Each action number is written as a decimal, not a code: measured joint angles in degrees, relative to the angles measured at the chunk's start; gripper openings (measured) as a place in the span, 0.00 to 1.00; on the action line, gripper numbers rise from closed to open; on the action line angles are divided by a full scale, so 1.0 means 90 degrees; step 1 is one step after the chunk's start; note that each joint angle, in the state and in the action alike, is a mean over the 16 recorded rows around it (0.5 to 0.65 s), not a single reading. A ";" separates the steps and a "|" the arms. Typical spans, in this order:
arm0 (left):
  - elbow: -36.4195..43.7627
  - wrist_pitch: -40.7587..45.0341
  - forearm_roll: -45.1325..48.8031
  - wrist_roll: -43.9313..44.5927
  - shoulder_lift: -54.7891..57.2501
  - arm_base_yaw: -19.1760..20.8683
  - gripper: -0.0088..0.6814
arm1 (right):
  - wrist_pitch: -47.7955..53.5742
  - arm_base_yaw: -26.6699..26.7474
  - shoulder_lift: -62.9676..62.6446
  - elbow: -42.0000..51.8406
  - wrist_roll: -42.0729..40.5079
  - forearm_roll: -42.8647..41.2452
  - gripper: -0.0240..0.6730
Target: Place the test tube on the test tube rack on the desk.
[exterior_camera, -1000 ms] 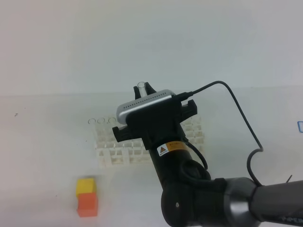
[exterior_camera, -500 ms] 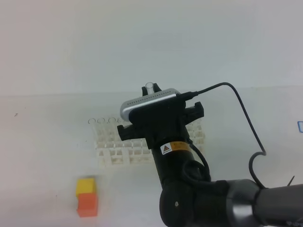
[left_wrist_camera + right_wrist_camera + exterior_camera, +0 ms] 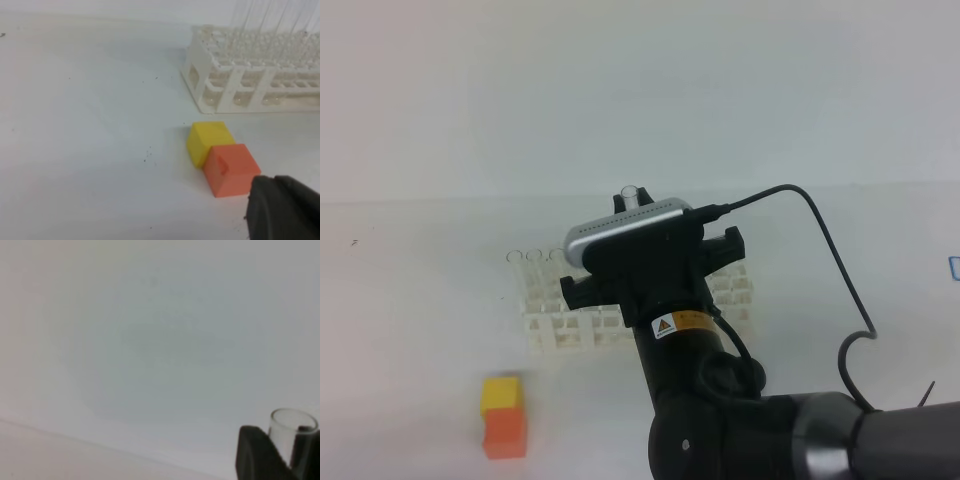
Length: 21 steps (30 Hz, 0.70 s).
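The test tube (image 3: 629, 192) is a clear glass tube. Its open rim pokes up above the silver wrist camera of my right arm. My right gripper (image 3: 631, 203) is shut on the tube and holds it upright over the back of the white lattice test tube rack (image 3: 552, 305). In the right wrist view the tube's rim (image 3: 293, 426) stands between the dark fingers (image 3: 256, 452) of the right gripper (image 3: 285, 452). The tube's lower end is hidden behind the arm. A dark part of my left gripper (image 3: 283, 207) shows low at the right, apart from the rack (image 3: 235, 82) on the white desk (image 3: 90, 125).
A yellow block (image 3: 501, 393) joined to an orange block (image 3: 505, 432) sits on the desk in front of the rack's left end. Several clear tubes (image 3: 272, 25) stand in the rack. A black cable (image 3: 840, 260) loops off the right arm.
The right gripper and the tube first shifted slightly right, then came back a little left and sank lower over the rack. The grip is unchanged and the blocks have not moved.
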 joint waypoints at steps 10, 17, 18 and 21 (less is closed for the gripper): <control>0.0000 0.0000 0.0000 0.0000 0.0002 -0.0003 0.01 | -0.0004 0.0016 -0.0005 -0.0143 0.0017 -0.0174 0.21; 0.0000 -0.0001 0.0000 0.0005 0.0002 -0.0003 0.01 | -0.0010 0.0019 -0.0011 -0.0274 0.0015 -0.0277 0.21; 0.0000 -0.0001 0.0000 0.0007 0.0002 -0.0003 0.01 | -0.0011 0.0019 -0.0011 -0.0288 0.0011 -0.0286 0.21; 0.0000 -0.0002 0.0000 0.0012 0.0002 -0.0003 0.01 | -0.0014 0.0019 -0.0014 -0.0311 -0.0012 -0.0297 0.21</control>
